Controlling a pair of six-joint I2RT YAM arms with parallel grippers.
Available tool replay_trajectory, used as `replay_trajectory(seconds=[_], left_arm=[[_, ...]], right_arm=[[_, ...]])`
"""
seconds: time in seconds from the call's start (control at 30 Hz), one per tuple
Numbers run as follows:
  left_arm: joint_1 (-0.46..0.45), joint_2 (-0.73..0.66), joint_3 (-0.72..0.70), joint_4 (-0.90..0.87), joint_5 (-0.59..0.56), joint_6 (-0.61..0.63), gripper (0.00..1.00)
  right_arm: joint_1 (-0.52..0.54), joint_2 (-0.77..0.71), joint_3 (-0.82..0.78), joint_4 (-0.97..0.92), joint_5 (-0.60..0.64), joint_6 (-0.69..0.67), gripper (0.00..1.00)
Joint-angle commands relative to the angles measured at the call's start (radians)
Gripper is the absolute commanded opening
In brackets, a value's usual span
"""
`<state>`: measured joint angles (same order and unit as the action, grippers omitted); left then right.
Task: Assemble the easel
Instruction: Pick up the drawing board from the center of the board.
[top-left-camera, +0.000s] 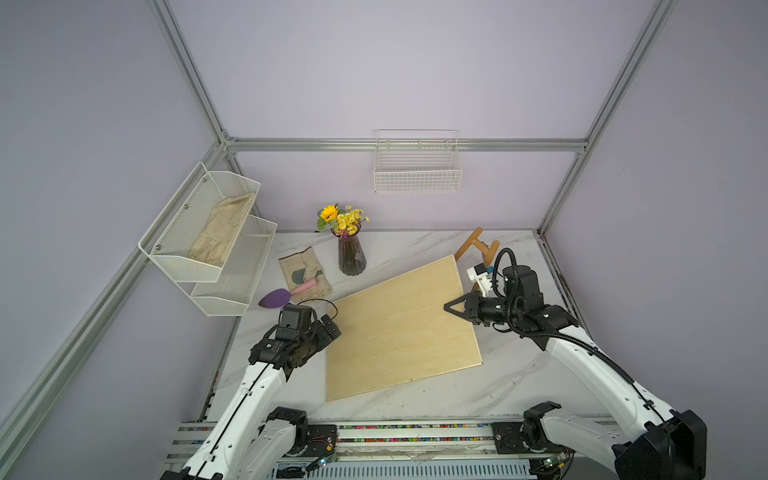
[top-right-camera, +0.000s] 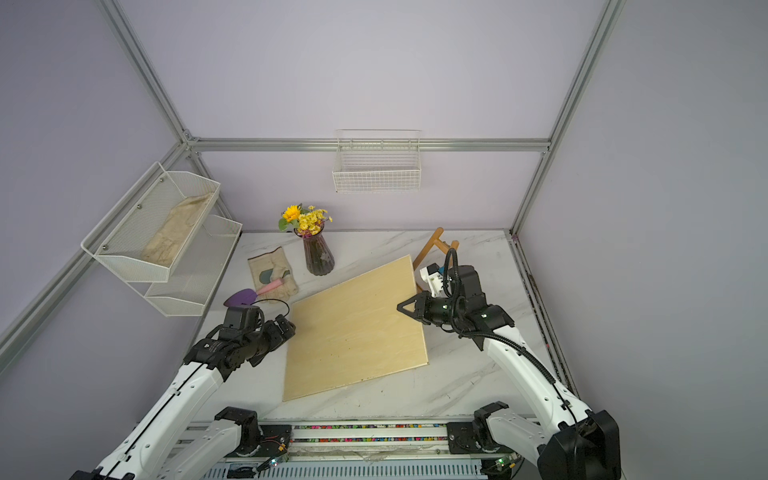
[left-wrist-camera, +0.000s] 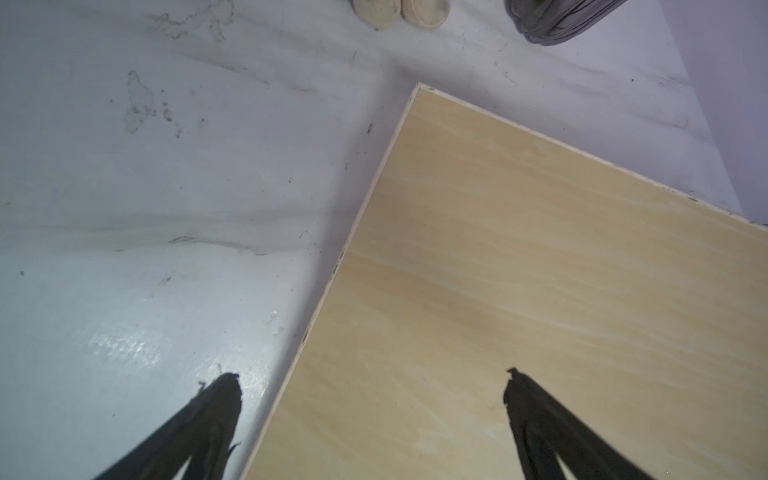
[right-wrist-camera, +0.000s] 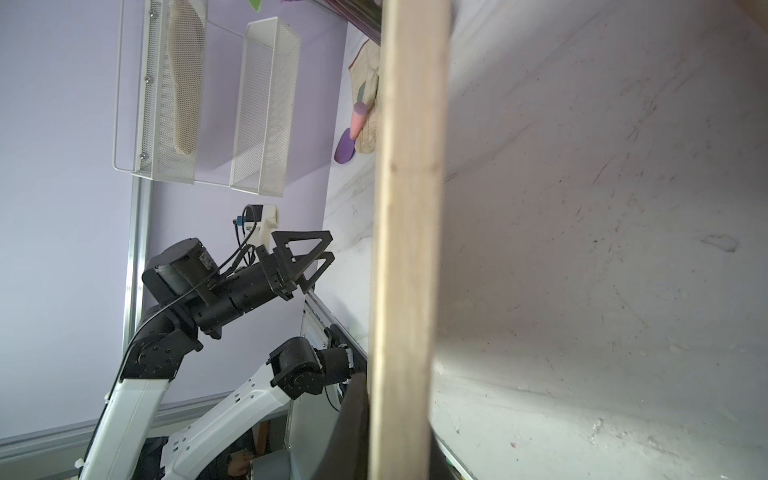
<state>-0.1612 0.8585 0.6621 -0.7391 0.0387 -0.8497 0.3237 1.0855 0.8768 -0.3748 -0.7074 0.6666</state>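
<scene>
Apparently, the step in hand is to bring the plywood board toward the easel, which is at the far right of the table, just behind the board's far corner and partly hidden by the right arm.

The right gripper is clenched on the board's right edge. The left gripper is released, jaws wide, at the opposite edge, and it holds nothing.

To do this well, I think the left gripper should go lower and take its edge before any lift, because a wide thin panel held on one side only will sag or turn in the grip. Both arms should then rise together and keep the panel level. The path must also pass clear of the vase, which is near the board and would tip easily.

The left wrist view adds a detail that the top views lack: one finger is over bare table and the other is over wood, so the edge runs between them. The right wrist view shows the board almost edge-on beside a dark finger, and it shows the left gripper open, seen from the side. Only the top views show the easel. Whether the gripped edge is off the table, I cannot tell.
</scene>
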Motion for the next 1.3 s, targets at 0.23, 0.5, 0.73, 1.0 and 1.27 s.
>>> replay_trajectory(seconds=[0.23,0.5,0.73,1.0,1.27], left_arm=[[-0.037,-0.040,0.222,-0.020,0.044,0.181,1.00],[-0.060,0.003,0.423,0.025,0.076,0.430,1.00],[-0.061,0.060,0.537,0.135,0.246,0.757,1.00],[-0.061,0.184,0.763,0.055,0.519,1.138,0.97],[-0.061,0.317,0.937,-0.148,0.701,1.402,0.96]], right_arm=[[0.021,-0.060,-0.048,0.419,0.170,-0.238,0.00],[0.034,-0.060,-0.101,0.565,0.115,-0.381,0.00],[0.034,-0.042,-0.161,0.702,0.003,-0.487,0.00],[0.034,-0.008,-0.171,0.694,-0.104,-0.628,0.00],[0.032,-0.011,-0.187,0.714,-0.148,-0.714,0.00]])
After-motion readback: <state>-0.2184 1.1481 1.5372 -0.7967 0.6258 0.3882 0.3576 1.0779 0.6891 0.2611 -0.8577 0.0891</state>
